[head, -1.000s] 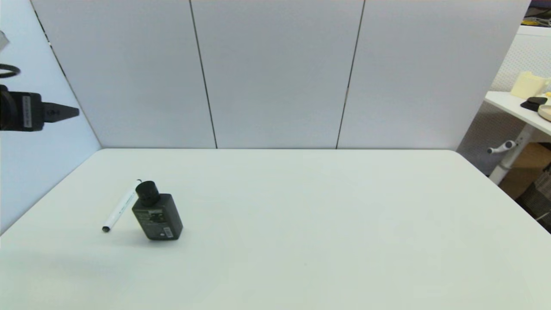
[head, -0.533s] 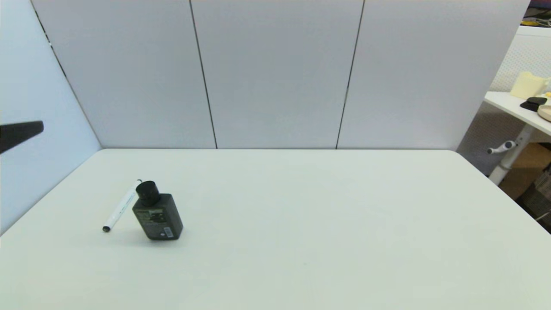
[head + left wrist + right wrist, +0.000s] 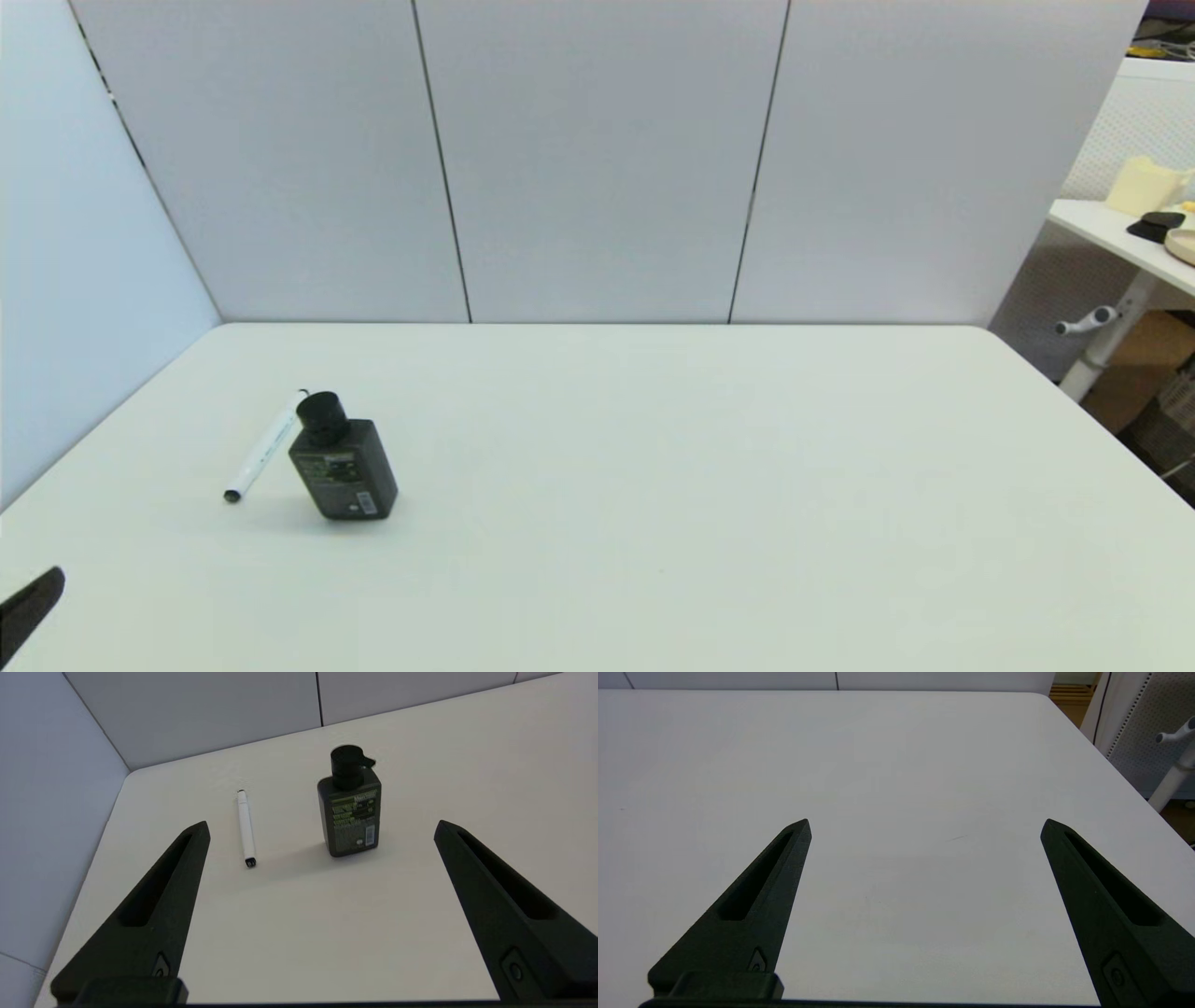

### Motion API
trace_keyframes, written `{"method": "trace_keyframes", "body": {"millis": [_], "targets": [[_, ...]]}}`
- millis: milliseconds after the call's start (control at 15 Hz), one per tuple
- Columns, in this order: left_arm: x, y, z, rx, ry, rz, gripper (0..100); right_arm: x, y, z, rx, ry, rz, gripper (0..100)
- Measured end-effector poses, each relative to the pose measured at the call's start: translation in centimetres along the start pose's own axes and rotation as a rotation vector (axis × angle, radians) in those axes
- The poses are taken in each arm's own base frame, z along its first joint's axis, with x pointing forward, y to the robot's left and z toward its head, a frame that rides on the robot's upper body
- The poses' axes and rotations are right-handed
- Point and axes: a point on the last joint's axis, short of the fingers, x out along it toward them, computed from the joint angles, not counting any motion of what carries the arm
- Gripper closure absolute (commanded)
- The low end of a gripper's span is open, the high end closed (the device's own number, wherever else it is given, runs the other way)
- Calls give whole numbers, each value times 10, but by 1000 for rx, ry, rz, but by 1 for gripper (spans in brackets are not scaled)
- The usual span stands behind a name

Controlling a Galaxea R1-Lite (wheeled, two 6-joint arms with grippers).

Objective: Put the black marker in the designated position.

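The black marker (image 3: pixel 264 448) (image 3: pixel 245 828), a slim white pen with a small black end, lies flat on the white table (image 3: pixel 653 485) at the left, just beside a dark grey bottle (image 3: pixel 342 462) (image 3: pixel 349 805) with a round black cap. My left gripper (image 3: pixel 321 828) is open, held back from both with nothing between its fingers; only one fingertip (image 3: pixel 33 607) shows at the head view's lower left corner. My right gripper (image 3: pixel 926 826) is open over bare tabletop on the right side and is out of the head view. The designated position carries no visible mark.
White partition panels (image 3: pixel 597 159) close the table's back and left sides. The table's right edge (image 3: pixel 1111 756) drops off toward a white stand leg (image 3: pixel 1174 770). A side table (image 3: pixel 1130 238) with small items stands far right.
My left arm has dropped from high at the left edge down to the lower left corner, near the table's front. The marker and bottle have stayed put.
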Motion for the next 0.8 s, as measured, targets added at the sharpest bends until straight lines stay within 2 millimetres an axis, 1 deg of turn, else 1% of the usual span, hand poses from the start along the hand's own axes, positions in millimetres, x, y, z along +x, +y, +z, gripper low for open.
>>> {"method": "trace_keyframes", "body": {"millis": [267, 533, 600, 800], "targets": [[-17, -9, -33, 0, -36, 29, 0, 0, 0, 0, 0, 0, 0, 0], [-25, -17, -66, 1, -47, 55, 0, 0, 0, 0, 0, 0, 0, 0], [-26, -19, -78, 2, -51, 60, 0, 0, 0, 0, 0, 0, 0, 0], [-25, -25, -105, -3, -47, 74, 0, 0, 0, 0, 0, 0, 0, 0]]}}
